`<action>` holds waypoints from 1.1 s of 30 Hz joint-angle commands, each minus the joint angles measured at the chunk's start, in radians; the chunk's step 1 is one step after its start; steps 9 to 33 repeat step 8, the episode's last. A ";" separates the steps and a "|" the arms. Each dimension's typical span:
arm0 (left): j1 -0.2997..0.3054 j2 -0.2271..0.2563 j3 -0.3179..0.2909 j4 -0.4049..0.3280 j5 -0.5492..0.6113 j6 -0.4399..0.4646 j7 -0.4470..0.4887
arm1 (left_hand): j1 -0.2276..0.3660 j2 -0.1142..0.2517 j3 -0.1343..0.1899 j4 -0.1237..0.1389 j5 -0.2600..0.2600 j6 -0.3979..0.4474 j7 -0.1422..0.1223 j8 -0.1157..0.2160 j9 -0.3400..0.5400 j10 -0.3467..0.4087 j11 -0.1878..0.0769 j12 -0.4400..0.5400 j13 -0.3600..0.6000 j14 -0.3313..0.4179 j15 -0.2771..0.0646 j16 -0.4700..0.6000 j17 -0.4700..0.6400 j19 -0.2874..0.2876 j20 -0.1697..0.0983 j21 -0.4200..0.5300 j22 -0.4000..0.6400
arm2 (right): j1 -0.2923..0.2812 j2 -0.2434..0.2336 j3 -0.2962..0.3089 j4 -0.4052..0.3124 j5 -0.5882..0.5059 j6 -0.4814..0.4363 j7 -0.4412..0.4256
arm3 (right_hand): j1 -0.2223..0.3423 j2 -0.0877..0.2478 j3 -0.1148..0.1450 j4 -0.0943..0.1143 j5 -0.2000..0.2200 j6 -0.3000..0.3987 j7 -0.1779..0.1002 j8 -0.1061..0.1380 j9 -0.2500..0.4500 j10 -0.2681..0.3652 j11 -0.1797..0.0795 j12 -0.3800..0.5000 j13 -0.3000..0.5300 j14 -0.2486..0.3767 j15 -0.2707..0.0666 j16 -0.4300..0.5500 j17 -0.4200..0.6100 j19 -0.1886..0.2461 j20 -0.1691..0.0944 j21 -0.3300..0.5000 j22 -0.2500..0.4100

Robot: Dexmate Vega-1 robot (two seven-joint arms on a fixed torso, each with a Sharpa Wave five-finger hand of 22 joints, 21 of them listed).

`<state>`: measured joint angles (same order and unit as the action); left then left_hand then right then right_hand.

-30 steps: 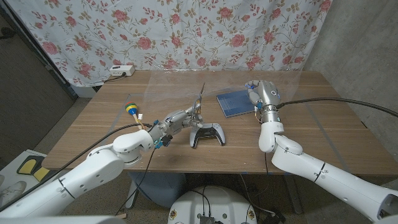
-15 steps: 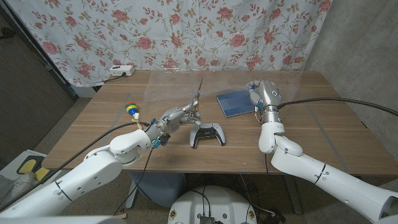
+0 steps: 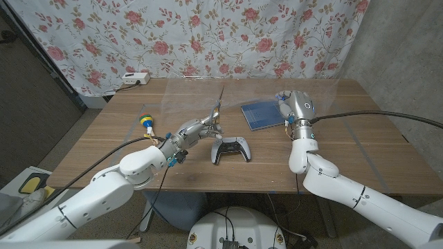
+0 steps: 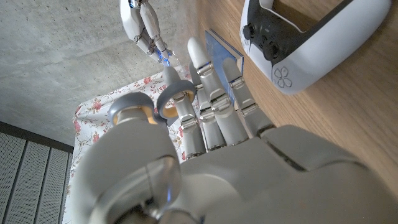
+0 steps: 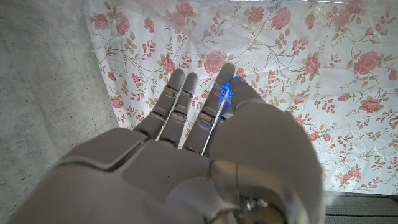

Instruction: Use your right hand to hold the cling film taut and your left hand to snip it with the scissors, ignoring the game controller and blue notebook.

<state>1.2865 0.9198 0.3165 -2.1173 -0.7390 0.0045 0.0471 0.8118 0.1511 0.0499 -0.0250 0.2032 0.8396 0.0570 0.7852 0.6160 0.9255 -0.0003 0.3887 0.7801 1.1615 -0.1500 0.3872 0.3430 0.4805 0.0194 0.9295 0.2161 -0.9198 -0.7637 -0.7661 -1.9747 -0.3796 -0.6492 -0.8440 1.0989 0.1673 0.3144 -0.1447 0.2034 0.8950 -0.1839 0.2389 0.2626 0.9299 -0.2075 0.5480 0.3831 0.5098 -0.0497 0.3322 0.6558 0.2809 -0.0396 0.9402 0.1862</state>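
Left hand (image 3: 196, 129) with the scissors (image 3: 217, 111) sits slightly higher and farther from the robot than 1.0 s ago, blades nearer upright. Right hand (image 3: 293, 105) tilts a little; its position is unchanged.

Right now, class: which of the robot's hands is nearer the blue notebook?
Right. The right hand is raised at the blue notebook's right edge; the left hand, holding scissors, is farther off beyond its left side.

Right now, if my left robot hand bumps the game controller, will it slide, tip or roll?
Probably slide: the game controller lies low and wide on the smooth wooden table. Its rounded, glossy white shell looks rigid and slippery, so it may skid or spin, not tip. It lies close beside the left robot hand holding the scissors.
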 commanded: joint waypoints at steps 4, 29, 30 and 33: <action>0.021 -0.008 -0.001 -0.008 0.014 -0.016 0.014 | -0.003 -0.013 0.009 -0.002 -0.002 0.010 -0.001 -0.002 0.001 0.074 -0.063 -0.003 0.000 0.004 -0.005 -0.006 0.003 0.003 -0.010 0.010 0.002 | -0.009 -0.016 0.003 -0.011 0.001 0.004 -0.001 | 0.008 0.001 -0.004 0.000 0.001 0.003 0.001 0.000 0.002 0.008 -0.001 0.002 0.001 0.005 -0.185 -0.001 0.004 -0.001 -0.034 0.009 0.001; 0.006 -0.018 0.013 0.002 0.018 -0.013 0.004 | -0.005 -0.014 0.012 -0.004 -0.003 0.009 0.000 -0.001 0.004 0.072 -0.064 -0.003 0.003 0.006 -0.005 -0.006 0.003 0.002 -0.010 0.011 0.002 | -0.018 -0.021 0.011 -0.019 0.003 -0.003 -0.006 | 0.008 0.002 -0.004 0.000 0.001 0.003 0.000 -0.001 0.003 0.008 -0.001 0.002 0.002 0.006 -0.185 -0.001 0.005 -0.002 -0.035 0.010 0.000; 0.006 -0.018 0.013 0.002 0.018 -0.013 0.004 | -0.005 -0.014 0.012 -0.004 -0.003 0.009 0.000 -0.001 0.004 0.072 -0.064 -0.003 0.003 0.006 -0.005 -0.006 0.003 0.002 -0.010 0.011 0.002 | -0.018 -0.021 0.011 -0.019 0.003 -0.003 -0.006 | 0.008 0.002 -0.004 0.000 0.001 0.003 0.000 -0.001 0.003 0.008 -0.001 0.002 0.002 0.006 -0.185 -0.001 0.005 -0.002 -0.035 0.010 0.000; 0.006 -0.018 0.013 0.002 0.018 -0.013 0.004 | -0.005 -0.014 0.012 -0.004 -0.003 0.009 0.000 -0.001 0.004 0.072 -0.064 -0.003 0.003 0.006 -0.005 -0.006 0.003 0.002 -0.010 0.011 0.002 | -0.018 -0.021 0.011 -0.019 0.003 -0.003 -0.006 | 0.008 0.002 -0.004 0.000 0.001 0.003 0.000 -0.001 0.003 0.008 -0.001 0.002 0.002 0.006 -0.185 -0.001 0.005 -0.002 -0.035 0.010 0.000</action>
